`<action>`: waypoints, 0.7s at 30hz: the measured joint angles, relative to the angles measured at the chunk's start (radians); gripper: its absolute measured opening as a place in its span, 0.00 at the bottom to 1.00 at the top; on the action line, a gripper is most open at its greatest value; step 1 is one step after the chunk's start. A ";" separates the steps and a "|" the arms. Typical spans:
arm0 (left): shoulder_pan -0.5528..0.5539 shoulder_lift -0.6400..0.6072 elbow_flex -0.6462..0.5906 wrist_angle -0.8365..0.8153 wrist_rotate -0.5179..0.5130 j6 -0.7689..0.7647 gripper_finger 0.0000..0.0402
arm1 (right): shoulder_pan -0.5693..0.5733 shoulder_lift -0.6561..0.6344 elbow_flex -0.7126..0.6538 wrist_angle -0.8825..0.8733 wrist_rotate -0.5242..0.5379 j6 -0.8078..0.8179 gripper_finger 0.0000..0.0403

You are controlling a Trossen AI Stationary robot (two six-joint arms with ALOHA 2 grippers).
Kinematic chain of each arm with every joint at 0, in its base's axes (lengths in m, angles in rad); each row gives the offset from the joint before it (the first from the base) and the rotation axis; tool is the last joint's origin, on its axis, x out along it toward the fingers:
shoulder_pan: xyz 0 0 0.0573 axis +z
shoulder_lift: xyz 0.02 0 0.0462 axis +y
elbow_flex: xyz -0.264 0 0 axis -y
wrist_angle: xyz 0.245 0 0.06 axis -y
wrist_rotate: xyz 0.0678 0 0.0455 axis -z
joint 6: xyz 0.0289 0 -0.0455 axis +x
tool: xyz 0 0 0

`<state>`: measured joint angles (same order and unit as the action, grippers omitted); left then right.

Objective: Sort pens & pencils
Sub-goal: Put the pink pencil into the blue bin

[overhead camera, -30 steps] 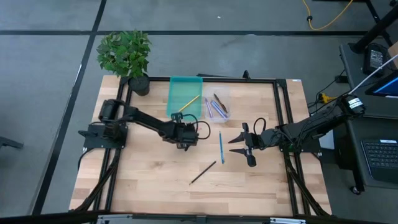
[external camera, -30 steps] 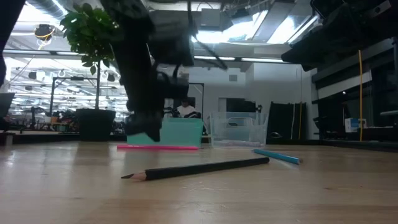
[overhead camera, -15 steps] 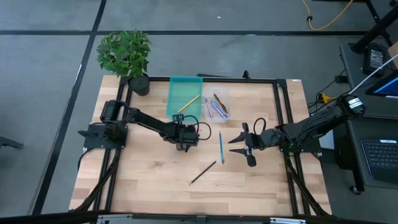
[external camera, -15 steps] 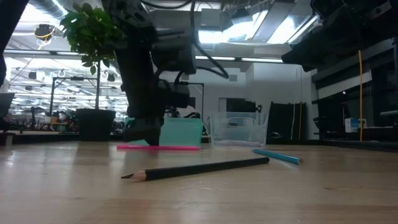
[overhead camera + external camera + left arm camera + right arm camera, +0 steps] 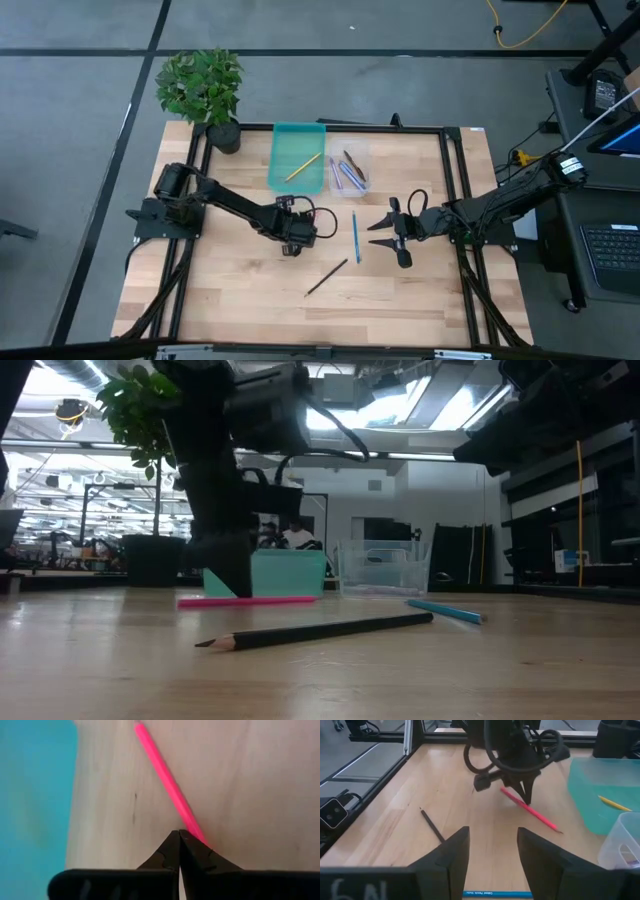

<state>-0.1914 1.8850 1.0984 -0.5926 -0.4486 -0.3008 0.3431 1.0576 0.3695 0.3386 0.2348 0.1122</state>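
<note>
A pink-red stick [image 5: 165, 775] lies flat on the wooden table beside the teal tray [image 5: 297, 140]; it also shows in the low view [image 5: 245, 600] and the right wrist view [image 5: 532, 812]. My left gripper [image 5: 178, 834] is shut, pointing down, with its tips at that stick; in the high view [image 5: 290, 243] it covers the stick. My right gripper [image 5: 378, 234] is open and empty, right of a blue stick [image 5: 355, 237]. A black stick [image 5: 327, 277] lies nearer the front. A yellow stick [image 5: 302, 166] lies in the teal tray. Several sticks lie in the clear tray [image 5: 350, 170]. My left gripper has its shut fingertips against the pink-red stick's side [image 5: 196, 831], not around it. The fingers come from above, pointing down. The stick passes under one fingertip [image 5: 526, 800] and lies flat on the table. The far side of the touch is hidden by the fingers.
A potted plant [image 5: 205, 90] stands at the table's far left corner. The black frame rails [image 5: 450, 200] run along the table's sides. Bare wood lies toward the near edge around the black stick.
My left gripper has moved toward the table's near edge, away from the teal tray, staying low and shut. The pink-red stick has slid a little along the table with it, still lying flat.
</note>
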 joint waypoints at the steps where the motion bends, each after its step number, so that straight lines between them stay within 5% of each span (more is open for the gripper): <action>1: -0.002 -0.012 -0.002 -0.011 -0.008 0.002 0.00 | 0.000 0.000 0.000 -0.001 0.000 0.008 0.41; 7: -0.029 -0.159 -0.001 0.000 -0.081 0.021 0.00 | 0.000 0.000 0.000 -0.020 0.000 0.019 0.41; 13: -0.126 -0.333 -0.063 0.060 -0.287 -0.007 0.00 | 0.000 0.009 0.000 -0.014 0.000 0.034 0.41; 21: -0.307 -0.519 -0.404 0.562 -0.456 -0.013 0.00 | -0.024 0.085 0.001 0.072 -0.031 -0.046 0.41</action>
<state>-0.4982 1.3657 0.6940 -0.0302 -0.9050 -0.3136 0.3188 1.1429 0.3702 0.4109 0.2038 0.0657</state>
